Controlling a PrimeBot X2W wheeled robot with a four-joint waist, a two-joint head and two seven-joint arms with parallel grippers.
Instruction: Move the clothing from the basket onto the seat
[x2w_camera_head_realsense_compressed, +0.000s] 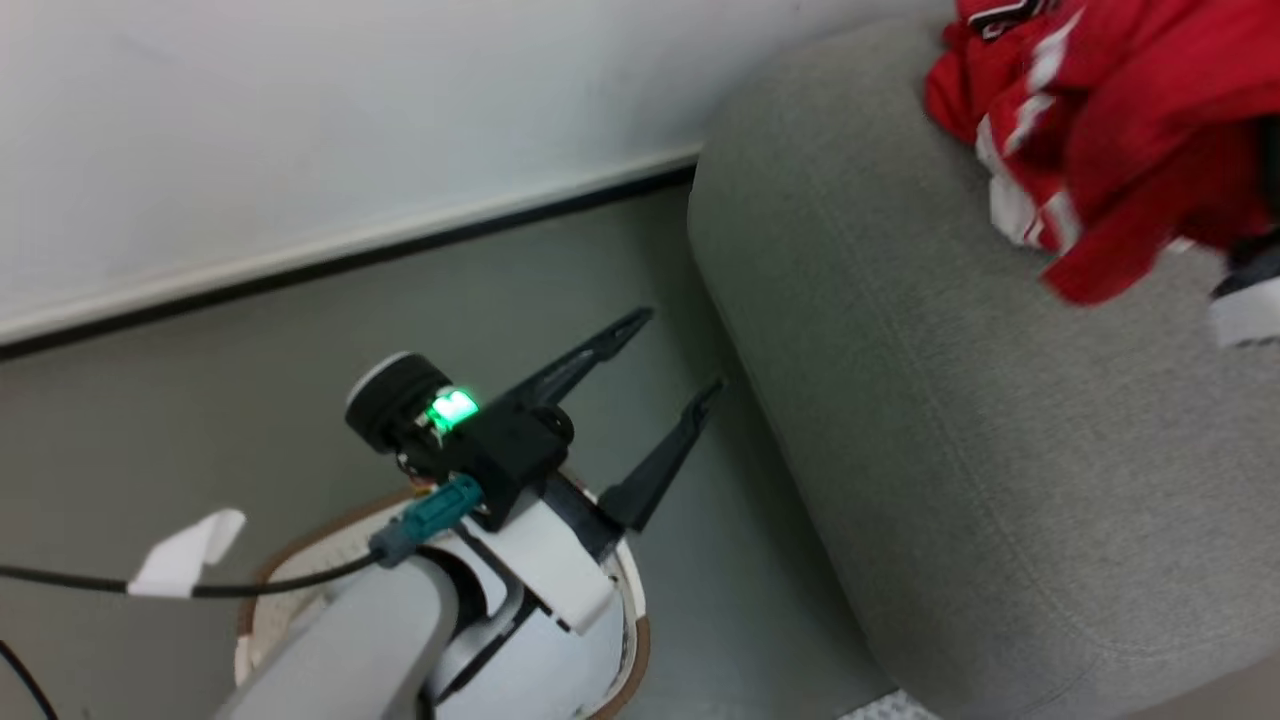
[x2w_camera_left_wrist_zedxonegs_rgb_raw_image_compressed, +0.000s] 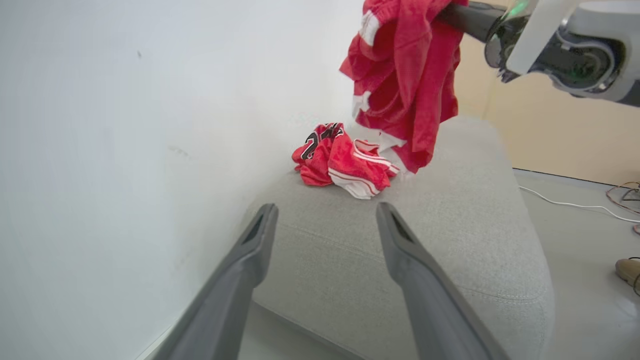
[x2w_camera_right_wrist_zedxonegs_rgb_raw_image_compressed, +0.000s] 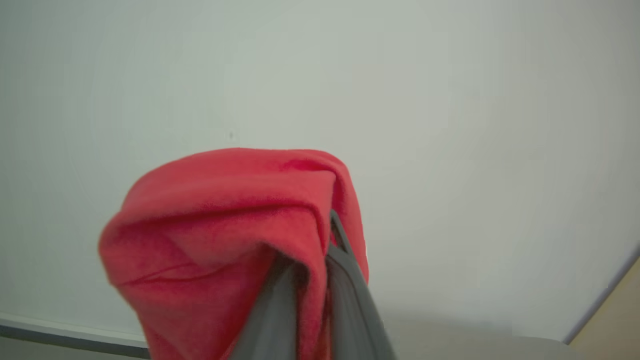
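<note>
Left wrist view looks along the left hand (x2w_camera_left_wrist_zedxonegs_rgb_raw_image_compressed: 326, 207), its two fingers spread apart and holding nothing, towards the grey seat (x2w_camera_left_wrist_zedxonegs_rgb_raw_image_compressed: 480, 240). A crumpled garment (x2w_camera_left_wrist_zedxonegs_rgb_raw_image_compressed: 345, 162) already lies on the seat's top, near the wall (x2w_camera_left_wrist_zedxonegs_rgb_raw_image_compressed: 125, 125) and well beyond those fingertips. Above and just right of it, a hanging garment (x2w_camera_left_wrist_zedxonegs_rgb_raw_image_compressed: 405, 90) dangles from the right hand (x2w_camera_left_wrist_zedxonegs_rgb_raw_image_compressed: 467, 20). Its lower edge reaches down beside the crumpled one, but I cannot tell whether it touches the cushion.

In the right wrist view the right hand (x2w_camera_right_wrist_zedxonegs_rgb_raw_image_compressed: 312, 250) has its fingers pressed together on the red cloth. The fabric is folded over the tips and falls down the near side, so most of it hangs below the hand.

The head view shows the left hand (x2w_camera_head_realsense_compressed: 680, 350) over the basket (x2w_camera_head_realsense_compressed: 640, 640), which stands on the floor (x2w_camera_head_realsense_compressed: 200, 400) beside the seat. The forearm hides most of the basket's inside, so I cannot tell whether more clothing is left there.

The step in hand looks like setting the held piece down. To do it well:
- Lower the right hand until the cloth piles up on the cushion.
- Stay well in from the rounded edge.
- Only then part the fingers.
- Rise straight up afterwards, since thin fabric draped over the tips may cling and be dragged off.
</note>
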